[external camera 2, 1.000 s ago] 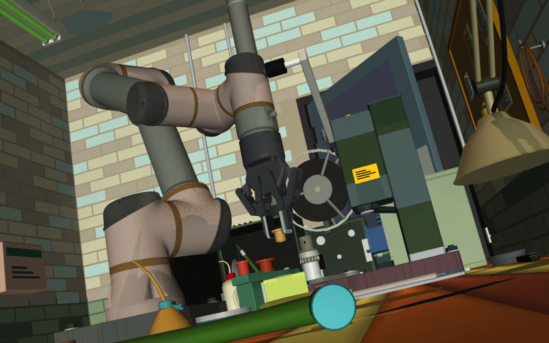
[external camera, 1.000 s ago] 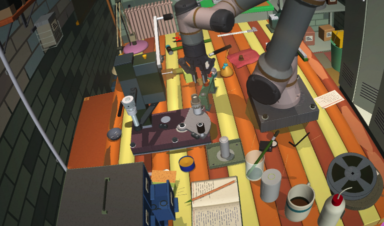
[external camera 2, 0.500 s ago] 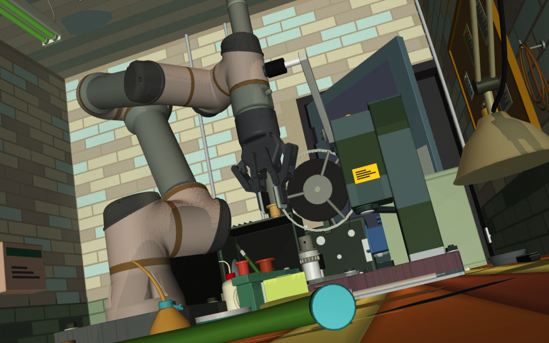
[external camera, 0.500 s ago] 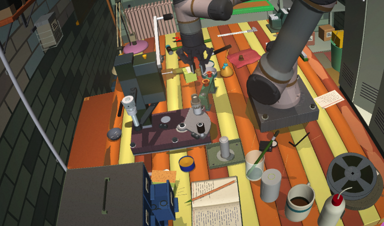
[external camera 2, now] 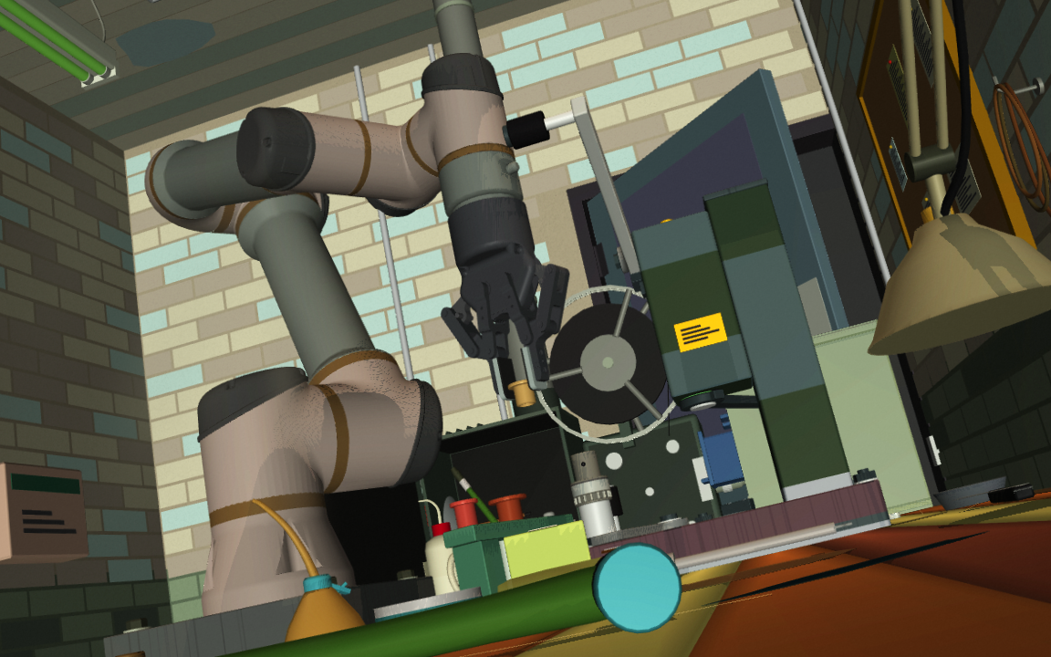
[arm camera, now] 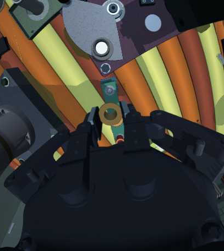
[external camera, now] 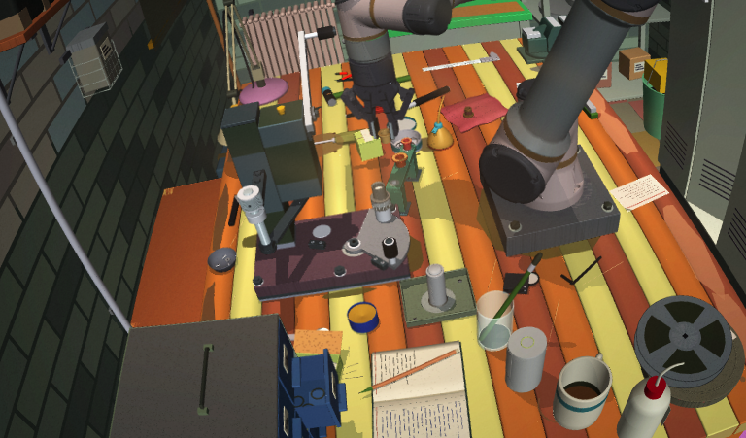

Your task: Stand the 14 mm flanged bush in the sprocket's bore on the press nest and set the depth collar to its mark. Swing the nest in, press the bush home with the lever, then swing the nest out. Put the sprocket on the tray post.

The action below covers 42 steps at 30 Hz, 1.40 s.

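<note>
The brass flanged bush (arm camera: 110,114) sits between the two fingers of my gripper (arm camera: 109,119), which is closed on it high above the bench (external camera 2: 523,393). Below it stands a green bush rack (external camera: 404,178) with two orange-red bushes (external camera: 400,160) left on its pegs. Toward the near side lies the purple press base with the grey swing nest (external camera: 379,238), swung out, and the sprocket's bore (arm camera: 101,48) shows as a pale hole in it. The knurled depth collar (external camera: 380,202) stands by the nest. The press lever (external camera: 304,79) points up. The tray post (external camera: 435,285) stands on a green plate.
The dark green press body (external camera: 275,148) rises left of the gripper. The arm's base (external camera: 550,202) stands to the right. A yellow oil can (external camera: 440,137), a small dish (external camera: 406,141), a red cloth (external camera: 474,112), cups and a film reel (external camera: 685,337) crowd the bench.
</note>
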Available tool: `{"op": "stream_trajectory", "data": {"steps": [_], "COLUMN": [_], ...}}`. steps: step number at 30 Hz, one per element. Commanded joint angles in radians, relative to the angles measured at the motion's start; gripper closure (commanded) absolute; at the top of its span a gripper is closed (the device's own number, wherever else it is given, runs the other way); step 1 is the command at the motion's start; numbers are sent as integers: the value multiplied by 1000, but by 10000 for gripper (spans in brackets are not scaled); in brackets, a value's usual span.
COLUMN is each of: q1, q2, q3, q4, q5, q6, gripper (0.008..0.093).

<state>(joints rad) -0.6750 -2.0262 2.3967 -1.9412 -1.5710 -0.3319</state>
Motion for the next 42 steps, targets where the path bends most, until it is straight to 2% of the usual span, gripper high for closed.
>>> {"op": "stream_trajectory", "data": {"steps": [1, 3, 9, 11, 17, 22, 26, 36, 42], "q1": [8, 44, 222, 251, 256, 257, 258, 259, 259], "q2": [1, 4, 38, 46, 48, 48, 48, 48, 48], "q3": [-3, -13, -71, -82, -84, -84, -85, -85, -85], "q4": [1, 7, 31, 35, 35, 36, 36, 36, 36], "q5": [0, 0, 0, 0, 0, 0, 0, 0, 0], "q6": [8, 44, 220, 250, 271, 390, 584, 1210, 1436], "gripper": [934, 934, 934, 934, 934, 934, 934, 934, 934]}}
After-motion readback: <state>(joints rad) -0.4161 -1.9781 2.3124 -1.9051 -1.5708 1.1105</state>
